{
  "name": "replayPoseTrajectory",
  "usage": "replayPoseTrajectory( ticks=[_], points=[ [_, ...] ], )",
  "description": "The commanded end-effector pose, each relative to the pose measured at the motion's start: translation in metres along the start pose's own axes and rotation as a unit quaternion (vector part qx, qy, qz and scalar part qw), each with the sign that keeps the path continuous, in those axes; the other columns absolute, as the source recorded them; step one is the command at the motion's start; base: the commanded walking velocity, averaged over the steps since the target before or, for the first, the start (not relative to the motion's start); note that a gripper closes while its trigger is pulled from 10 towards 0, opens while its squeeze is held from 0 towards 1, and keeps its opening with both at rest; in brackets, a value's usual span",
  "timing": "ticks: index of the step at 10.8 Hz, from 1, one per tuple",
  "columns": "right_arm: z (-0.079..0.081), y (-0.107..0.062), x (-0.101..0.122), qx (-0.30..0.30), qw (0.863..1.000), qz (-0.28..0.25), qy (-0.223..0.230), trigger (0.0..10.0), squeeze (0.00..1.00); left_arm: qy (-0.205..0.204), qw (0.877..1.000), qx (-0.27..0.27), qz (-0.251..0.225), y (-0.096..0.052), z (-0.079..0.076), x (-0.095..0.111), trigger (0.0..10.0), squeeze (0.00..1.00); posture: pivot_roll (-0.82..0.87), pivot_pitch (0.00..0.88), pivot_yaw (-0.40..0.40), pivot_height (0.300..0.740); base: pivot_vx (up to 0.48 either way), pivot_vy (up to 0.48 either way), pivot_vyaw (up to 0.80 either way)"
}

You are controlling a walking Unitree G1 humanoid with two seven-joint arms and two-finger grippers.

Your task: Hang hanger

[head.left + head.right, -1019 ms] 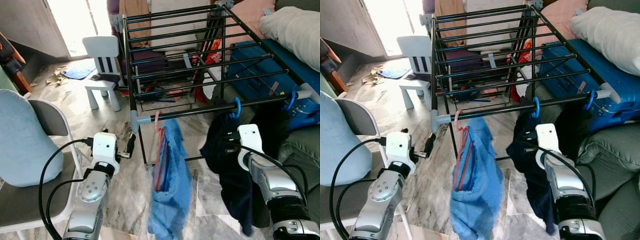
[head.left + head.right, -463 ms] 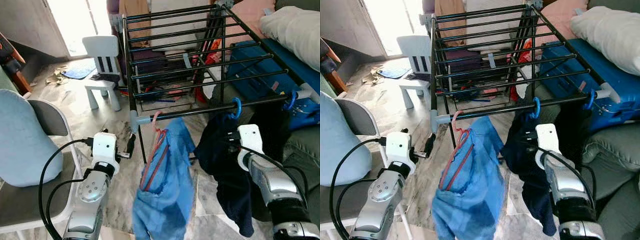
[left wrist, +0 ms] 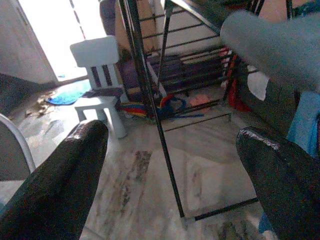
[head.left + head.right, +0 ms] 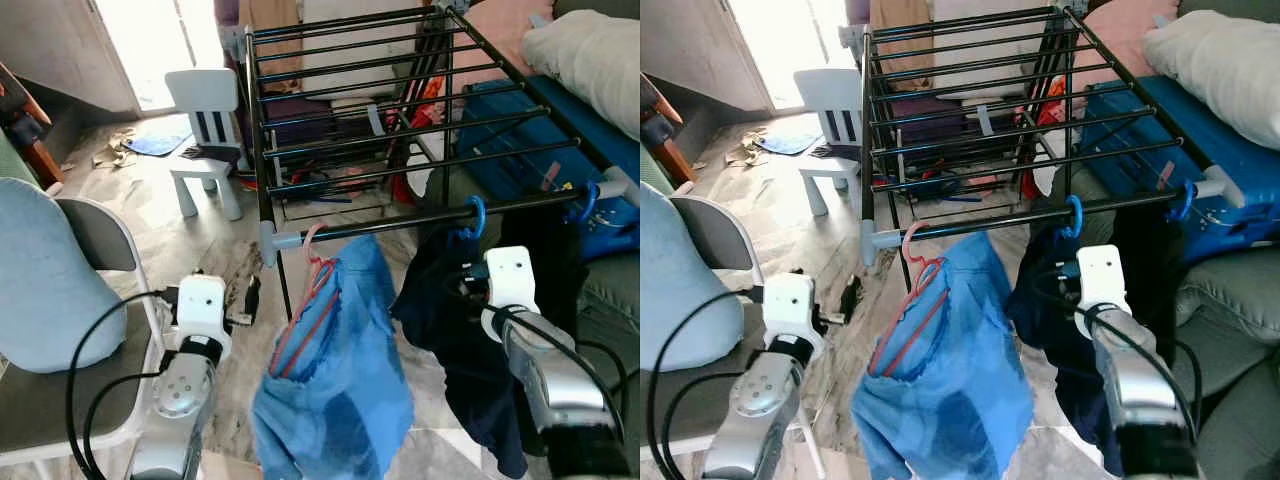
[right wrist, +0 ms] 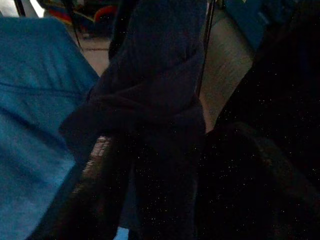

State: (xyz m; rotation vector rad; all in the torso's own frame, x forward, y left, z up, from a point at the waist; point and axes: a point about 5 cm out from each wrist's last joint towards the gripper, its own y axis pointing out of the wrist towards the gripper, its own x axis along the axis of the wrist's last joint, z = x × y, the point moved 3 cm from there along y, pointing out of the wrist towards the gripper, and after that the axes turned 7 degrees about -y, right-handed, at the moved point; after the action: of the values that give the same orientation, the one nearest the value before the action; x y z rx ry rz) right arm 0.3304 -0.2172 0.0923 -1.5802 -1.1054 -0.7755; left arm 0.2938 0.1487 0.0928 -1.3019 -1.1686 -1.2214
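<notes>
In the left eye view, a black drying rack stands before the robot. A pink hanger with a blue garment hangs on the front rail, near its corner at 9 o'clock. A blue hanger with a dark garment hangs on the same rail toward 3 o'clock. The left arm is bent with the forearm raised, and the left gripper points toward the rack leg, apart from the blue garment. The right arm reaches up and forward into the dark garment.

In the right eye view, a white child chair stands on the marble floor at 11 o'clock.

In the left wrist view, the two black fingers are spread wide and grasp nothing.

In the right wrist view, the right gripper is pressed into the dark cloth; it is too dark, and I cannot tell if its fingers are clenched or released.
</notes>
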Motion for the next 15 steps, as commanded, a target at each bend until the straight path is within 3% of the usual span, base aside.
replayPoseTrajectory(
  ticks=[1, 3, 7, 10, 11, 13, 15],
  points=[
    [-0.001, -0.005, 0.008, -0.007, 1.0, -0.015, 0.004, 10.0, 1.0, 0.007, 1.0, -0.002, 0.002, 0.001, 0.001, 0.002, 10.0, 0.0, -0.23, 0.0, 0.112, 0.74, 0.0, 0.0, 0.0],
    [-0.004, -0.011, 0.008, -0.015, 1.0, -0.016, 0.015, 10.0, 1.0, 0.002, 1.0, -0.026, -0.002, 0.012, -0.011, 0.007, 10.0, 0.0, -0.26, 0.0, 0.144, 0.74, 0.0, 0.0, 0.0],
    [0.001, -0.022, 0.003, 0.006, 1.0, -0.009, 0.014, 10.0, 1.0, 0.005, 1.0, -0.012, -0.009, 0.016, -0.004, 0.008, 10.0, 0.0, -0.29, 0.0, 0.139, 0.74, 0.0, 0.0, 0.0],
    [0.003, -0.024, 0.006, 0.009, 0.999, -0.022, -0.035, 10.0, 1.0, 0.004, 1.0, 0.007, -0.025, 0.014, -0.005, 0.015, 10.0, 0.0, -0.27, 0.0, 0.116, 0.74, 0.0, 0.0, 0.0],
    [0.002, -0.026, 0.013, -0.001, 0.998, -0.04, -0.052, 10.0, 1.0, -0.004, 0.999, 0.019, -0.027, 0.012, -0.002, 0.016, 10.0, 0.0, -0.27, 0.0, 0.102, 0.74, 0.0, 0.0, 0.0],
    [-0.005, -0.027, 0.022, -0.02, 0.994, -0.067, -0.085, 10.0, 1.0, -0.015, 0.999, 0.027, -0.029, 0.012, -0.011, 0.014, 10.0, 0.0, -0.26, 0.0, 0.056, 0.74, 0.0, 0.0, 0.0],
    [-0.004, -0.029, 0.043, -0.038, 0.987, -0.1, -0.118, 10.0, 1.0, -0.012, 0.997, 0.05, -0.052, 0.012, -0.006, 0.024, 10.0, 0.0, -0.25, 0.0, 0.01, 0.74, 0.0, 0.0, 0.0]
  ],
)
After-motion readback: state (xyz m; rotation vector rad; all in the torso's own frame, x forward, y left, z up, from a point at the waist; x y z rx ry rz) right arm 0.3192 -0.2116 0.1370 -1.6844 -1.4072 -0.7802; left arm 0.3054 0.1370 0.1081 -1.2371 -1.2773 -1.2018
